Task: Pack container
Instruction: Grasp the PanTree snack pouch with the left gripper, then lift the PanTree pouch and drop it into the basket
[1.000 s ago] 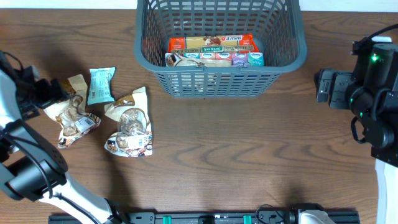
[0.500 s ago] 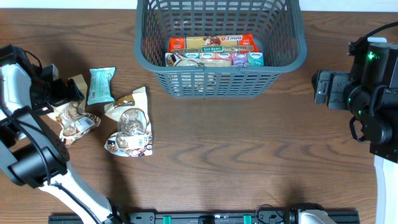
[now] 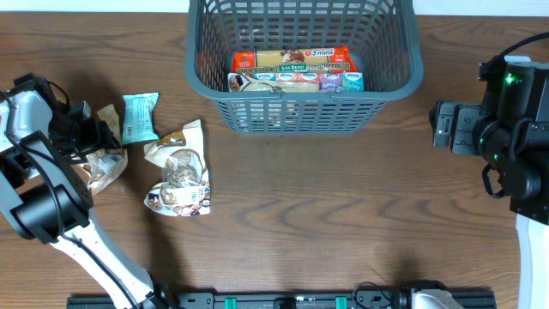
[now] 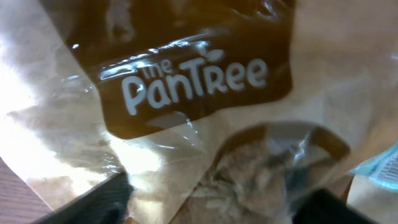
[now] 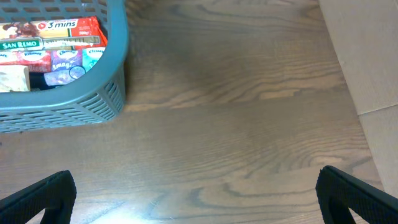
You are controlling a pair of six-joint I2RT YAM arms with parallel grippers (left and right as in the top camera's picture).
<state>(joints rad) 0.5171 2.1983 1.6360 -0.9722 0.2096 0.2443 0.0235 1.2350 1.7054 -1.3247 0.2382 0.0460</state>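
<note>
The container (image 3: pixel 302 110) is a dark grey slotted basket at the back centre, also at the top left of the right wrist view (image 5: pixel 68 109). A red packet (image 3: pixel 292 60) and small boxes lie inside it. My left gripper (image 3: pixel 94 136) is down on a beige "PanTree" snack packet (image 3: pixel 106 165) at the far left. In the left wrist view that packet (image 4: pixel 186 81) fills the frame, with a dark fingertip (image 4: pixel 93 202) on either side of it. Whether they pinch it does not show. My right gripper (image 3: pixel 441 127) (image 5: pixel 199 202) hangs open over bare wood.
A teal packet (image 3: pixel 139 118) lies just right of the left gripper. A second beige snack packet (image 3: pixel 178 169) lies further right, in front of the basket's left corner. The right arm's body (image 3: pixel 515 129) fills the right edge of the wooden table (image 3: pixel 343 215).
My left gripper has slid right onto the beige packet and its jaws have narrowed. The packet has bunched up beneath it. The right arm has barely moved.
</note>
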